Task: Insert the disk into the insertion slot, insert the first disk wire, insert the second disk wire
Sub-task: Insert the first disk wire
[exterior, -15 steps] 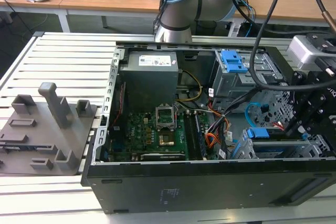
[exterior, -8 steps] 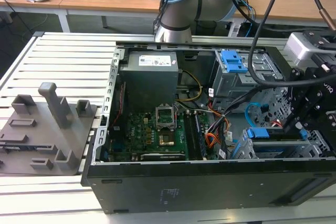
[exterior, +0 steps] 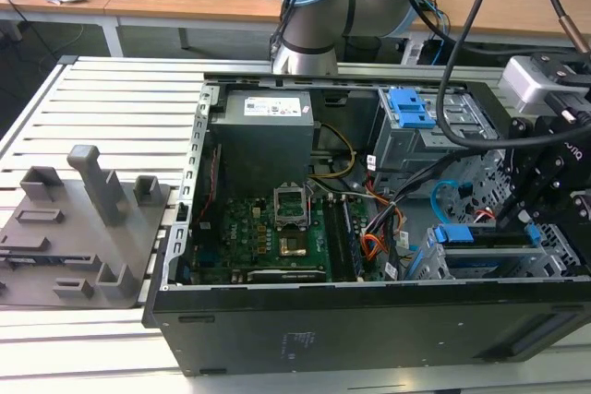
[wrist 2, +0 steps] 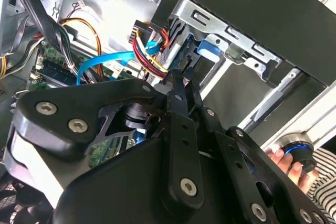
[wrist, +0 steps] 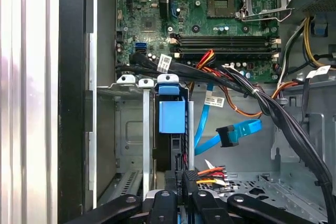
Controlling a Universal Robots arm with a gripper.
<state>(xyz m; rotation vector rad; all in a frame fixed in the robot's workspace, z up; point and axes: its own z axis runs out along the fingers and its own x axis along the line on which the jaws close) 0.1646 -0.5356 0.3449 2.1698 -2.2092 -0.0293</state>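
Jaws of your gripper (wrist: 184, 187) pinched on the dark plug of the first disk wire (wrist: 210, 172), plug right at the edge of the disk (wrist: 172, 116), disk seated in the insertion slot (wrist: 131, 145), second disk wire (wrist: 239, 130) dangling loose just beside the slot.

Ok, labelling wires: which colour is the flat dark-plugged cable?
The flat cable is light blue; clearest in the first wrist view.

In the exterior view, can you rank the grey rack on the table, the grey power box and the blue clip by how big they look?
1. The grey rack, largest.
2. The power box, clearly smaller.
3. The blue clip, smallest by far.
The grey rack seems nearer the camera, which may flatter it.
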